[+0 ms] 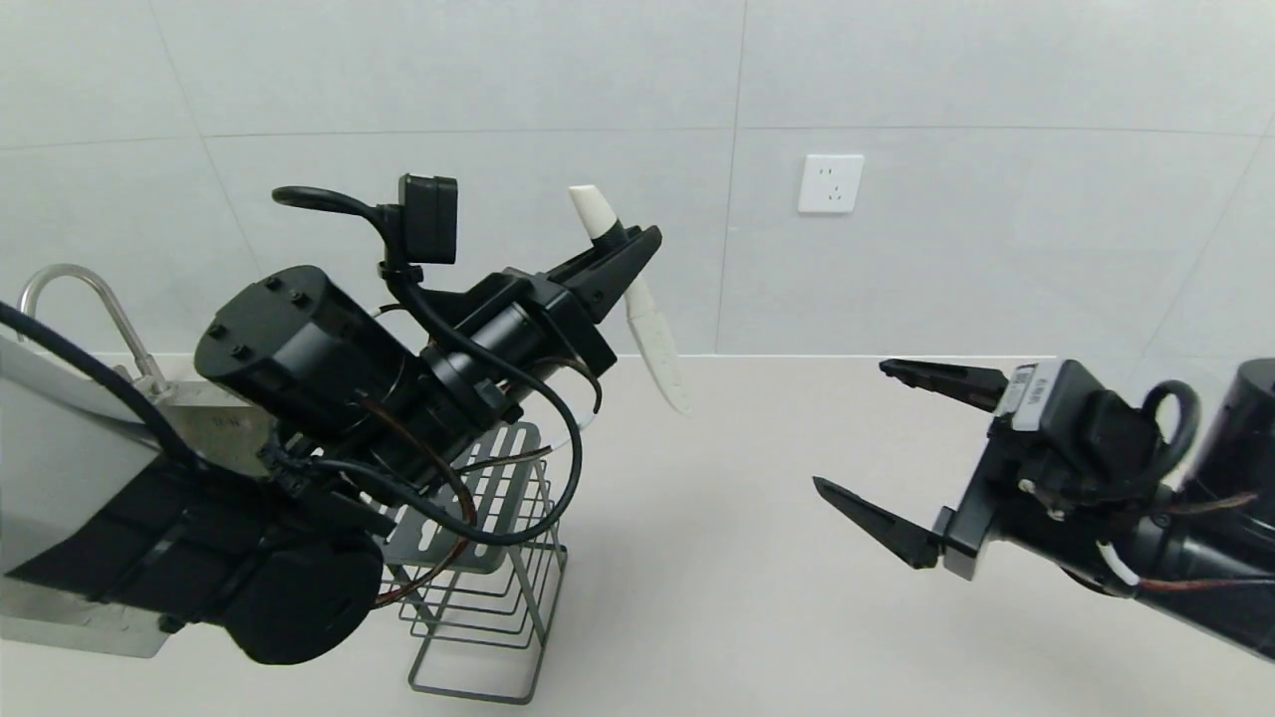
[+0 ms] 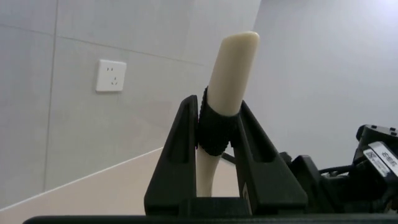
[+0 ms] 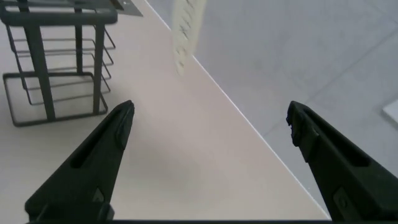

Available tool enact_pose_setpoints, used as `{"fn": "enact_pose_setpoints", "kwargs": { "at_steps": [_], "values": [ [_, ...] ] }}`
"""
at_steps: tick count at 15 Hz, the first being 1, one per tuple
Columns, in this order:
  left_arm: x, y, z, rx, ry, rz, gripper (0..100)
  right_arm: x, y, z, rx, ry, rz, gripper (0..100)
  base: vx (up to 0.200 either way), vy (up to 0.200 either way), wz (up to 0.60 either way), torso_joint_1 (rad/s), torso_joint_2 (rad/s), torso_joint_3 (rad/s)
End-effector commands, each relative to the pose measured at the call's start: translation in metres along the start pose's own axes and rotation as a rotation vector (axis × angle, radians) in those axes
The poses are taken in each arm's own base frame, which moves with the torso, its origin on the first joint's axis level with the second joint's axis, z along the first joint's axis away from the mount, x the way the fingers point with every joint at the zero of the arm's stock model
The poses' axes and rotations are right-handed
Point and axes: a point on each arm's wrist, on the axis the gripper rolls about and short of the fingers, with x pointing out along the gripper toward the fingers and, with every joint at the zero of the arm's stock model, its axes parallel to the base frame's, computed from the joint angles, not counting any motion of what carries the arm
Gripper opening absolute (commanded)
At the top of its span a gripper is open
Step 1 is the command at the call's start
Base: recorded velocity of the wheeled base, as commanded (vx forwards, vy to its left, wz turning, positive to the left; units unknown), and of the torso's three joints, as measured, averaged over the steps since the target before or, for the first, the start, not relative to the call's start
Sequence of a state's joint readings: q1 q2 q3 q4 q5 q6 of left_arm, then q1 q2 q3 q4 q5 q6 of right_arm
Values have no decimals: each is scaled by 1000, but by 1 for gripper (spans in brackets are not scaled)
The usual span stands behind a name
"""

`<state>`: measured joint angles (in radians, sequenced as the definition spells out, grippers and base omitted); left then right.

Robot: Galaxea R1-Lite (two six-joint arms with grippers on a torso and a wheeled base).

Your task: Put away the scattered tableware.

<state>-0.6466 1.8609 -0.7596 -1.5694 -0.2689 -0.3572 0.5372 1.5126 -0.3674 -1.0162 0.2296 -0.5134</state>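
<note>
My left gripper (image 1: 637, 251) is raised above the counter and shut on a white knife (image 1: 652, 334). The knife's handle sticks up past the fingers and its perforated blade hangs down toward the counter. In the left wrist view the handle (image 2: 233, 62) stands between the two black fingers (image 2: 185, 140), gripped at its dark collar. My right gripper (image 1: 849, 425) hovers open and empty over the right side of the counter, its tips pointing toward the knife. From the right wrist view, the blade (image 3: 186, 31) hangs ahead of the right gripper (image 3: 209, 111).
A grey wire rack (image 1: 498, 597) stands on the counter under the left arm, also visible as the rack (image 3: 56, 68) from the right wrist. A sink with a curved faucet (image 1: 70, 284) is at far left. A wall socket (image 1: 830, 182) sits on the tiled wall.
</note>
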Motion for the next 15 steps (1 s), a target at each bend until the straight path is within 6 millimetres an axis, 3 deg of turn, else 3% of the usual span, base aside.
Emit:
{"fn": "enact_pose_setpoints", "kwargs": {
  "at_steps": [1,5,8,15],
  "values": [
    [-16,-3,18,28,-17,13,0,-49,-3,-3,2,15,-89,100,0,0,0,0,0,0],
    [-26,-8,5,43,42,17,0,-91,-8,-13,53,64,-257,100,0,0,0,0,0,0],
    [-38,-11,-3,57,92,28,0,-141,-21,3,181,-32,-604,100,0,0,0,0,0,0],
    [-39,-12,-3,55,95,26,0,-210,48,0,72,-243,-801,100,0,0,0,0,0,0]
  ]
}}
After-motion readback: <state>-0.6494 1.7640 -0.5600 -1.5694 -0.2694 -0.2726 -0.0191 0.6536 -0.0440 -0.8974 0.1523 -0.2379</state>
